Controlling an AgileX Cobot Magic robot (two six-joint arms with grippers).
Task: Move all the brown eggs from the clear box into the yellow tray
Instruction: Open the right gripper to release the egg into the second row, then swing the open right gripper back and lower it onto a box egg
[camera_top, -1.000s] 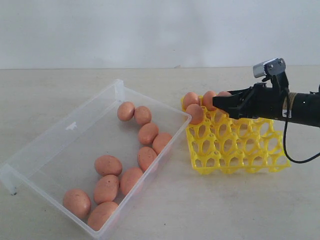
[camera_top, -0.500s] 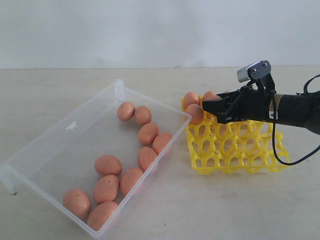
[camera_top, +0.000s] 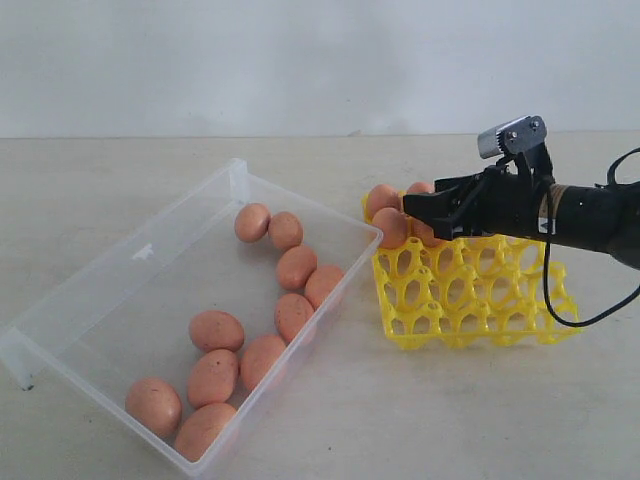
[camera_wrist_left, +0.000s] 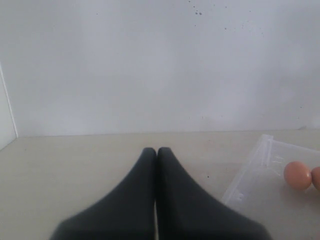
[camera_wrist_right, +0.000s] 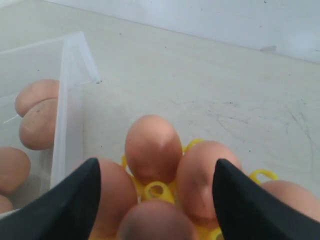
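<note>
— Item: brown eggs (camera_top: 296, 267). Location?
— Ten in the clear box (camera_top: 120, 300); about five seated in the yellow tray (camera_top: 470, 300), in the corner cups nearest the box. Roughly a third done.
— Grippers?
— Right gripper (camera_top: 410, 208): jaws spread, empty, over the trayed eggs. Left gripper (camera_wrist_left: 156, 152): pressed together, holding nothing.

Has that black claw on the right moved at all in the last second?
Yes. The right gripper has shifted leftward across the yellow tray, its tips now nearer the clear box.
</note>
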